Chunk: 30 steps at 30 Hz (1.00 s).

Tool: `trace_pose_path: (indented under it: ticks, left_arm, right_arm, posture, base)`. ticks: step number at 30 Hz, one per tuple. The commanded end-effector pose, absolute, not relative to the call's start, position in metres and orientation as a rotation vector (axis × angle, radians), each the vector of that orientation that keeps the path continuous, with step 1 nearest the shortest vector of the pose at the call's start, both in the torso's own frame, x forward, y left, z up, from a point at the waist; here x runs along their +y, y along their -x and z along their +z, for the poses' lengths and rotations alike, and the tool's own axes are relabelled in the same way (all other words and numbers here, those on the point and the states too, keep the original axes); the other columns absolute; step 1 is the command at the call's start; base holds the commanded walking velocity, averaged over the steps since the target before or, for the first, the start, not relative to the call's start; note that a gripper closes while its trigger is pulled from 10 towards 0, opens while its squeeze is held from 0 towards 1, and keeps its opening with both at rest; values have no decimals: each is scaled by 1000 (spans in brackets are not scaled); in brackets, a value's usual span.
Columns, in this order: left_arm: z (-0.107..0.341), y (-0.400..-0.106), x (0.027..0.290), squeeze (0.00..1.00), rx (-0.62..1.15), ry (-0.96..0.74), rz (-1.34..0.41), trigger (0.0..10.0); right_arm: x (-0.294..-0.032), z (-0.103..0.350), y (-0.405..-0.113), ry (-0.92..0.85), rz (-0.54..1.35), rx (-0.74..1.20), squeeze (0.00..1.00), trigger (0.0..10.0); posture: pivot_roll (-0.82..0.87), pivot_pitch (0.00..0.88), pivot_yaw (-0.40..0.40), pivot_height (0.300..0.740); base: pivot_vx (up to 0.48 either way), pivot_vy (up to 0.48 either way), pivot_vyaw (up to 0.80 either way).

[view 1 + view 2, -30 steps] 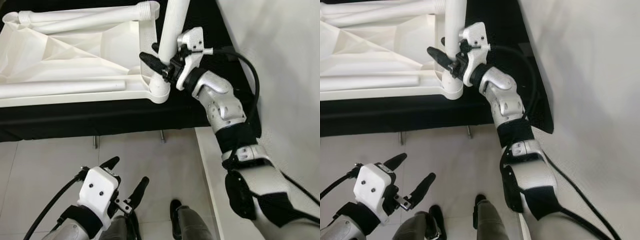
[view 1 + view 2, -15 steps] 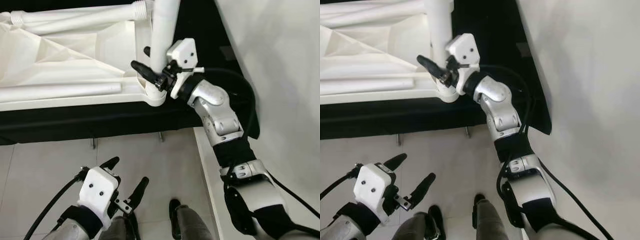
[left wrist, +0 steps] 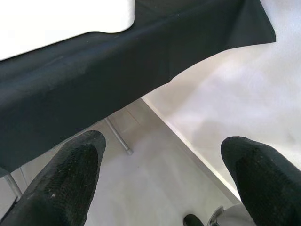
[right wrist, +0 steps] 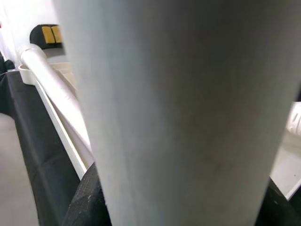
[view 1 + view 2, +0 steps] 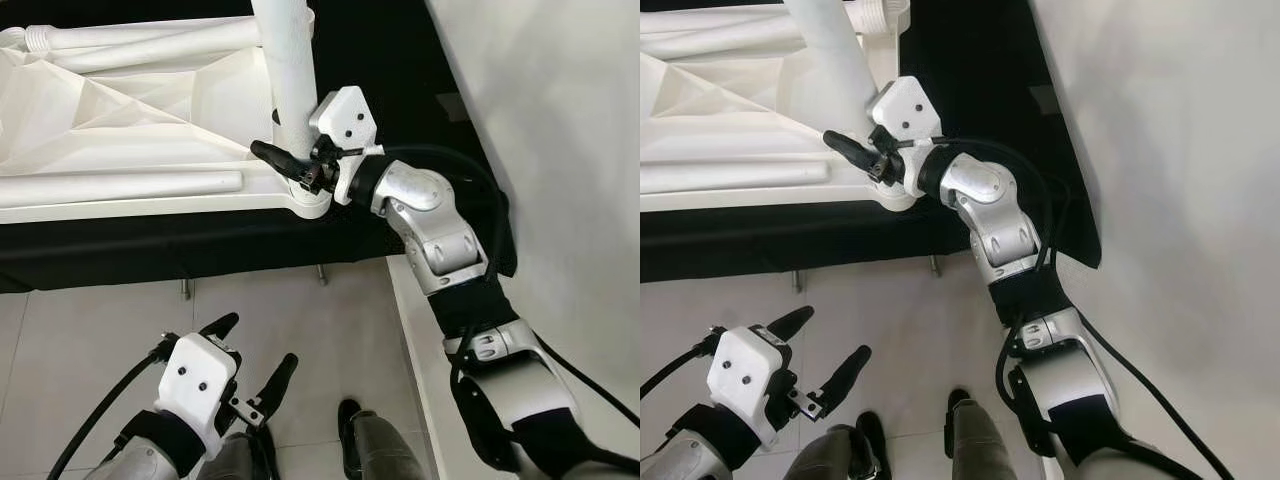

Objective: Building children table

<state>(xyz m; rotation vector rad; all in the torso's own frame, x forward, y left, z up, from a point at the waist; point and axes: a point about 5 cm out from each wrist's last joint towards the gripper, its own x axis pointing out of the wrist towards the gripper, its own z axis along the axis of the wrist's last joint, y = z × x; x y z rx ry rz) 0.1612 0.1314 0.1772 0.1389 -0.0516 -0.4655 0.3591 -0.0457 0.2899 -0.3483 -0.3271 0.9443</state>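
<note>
- i see the right pincer (image 5: 292,160) pinching the upright white table leg (image 5: 285,70) just above its corner socket on the upturned white tabletop (image 5: 120,110).
- left pincer (image 5: 250,360) spread, high over the floor (image 5: 90,330).

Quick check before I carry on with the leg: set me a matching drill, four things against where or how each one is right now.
Things:
1. right gripper
2. left gripper
3. loose white leg
4. black cloth

States:
A. open, high above the floor tiles
B. lying flat on the upturned tabletop
C. closed around the upright white leg near the corner socket
D. draped over the stand under the tabletop

Pairs: 1-C, 2-A, 3-B, 4-D
</note>
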Motion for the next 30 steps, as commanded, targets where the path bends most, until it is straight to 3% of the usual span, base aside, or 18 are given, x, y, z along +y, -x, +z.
trace_pose_path:
  ticks: [1,7,8,11,14,30]
  left_arm:
    - [170,-160,132,0,-9,-112,-464,10000]
    - [170,-160,132,0,-9,-113,-463,10000]
    - [170,-159,132,0,-7,-114,-461,10000]
    - [169,-160,133,0,-6,-115,-459,10000]
    - [168,-162,134,0,-6,-117,-457,10000]
    - [162,-175,142,0,-19,-136,-361,10000]
  right_arm:
    - [-52,214,-366,261,967,73,0,10000]
    - [-58,208,-373,189,812,116,0,10000]
    - [-70,201,-375,141,522,103,0,10000]
    - [-66,186,-347,127,319,46,0,10000]
    - [-53,183,-326,93,287,29,0,10000]
    - [-32,185,-335,62,271,29,0,10000]
  posture:
    - [-86,385,-26,740]
    - [-85,385,-30,740]
    - [-89,385,-36,740]
    - [-91,376,-42,740]
    - [-88,379,-37,740]
    - [-76,275,-41,740]
  base:
    - [0,0,0]
    - [0,0,0]
    - [0,0,0]
    - [0,0,0]
    - [0,0,0]
    - [0,0,0]
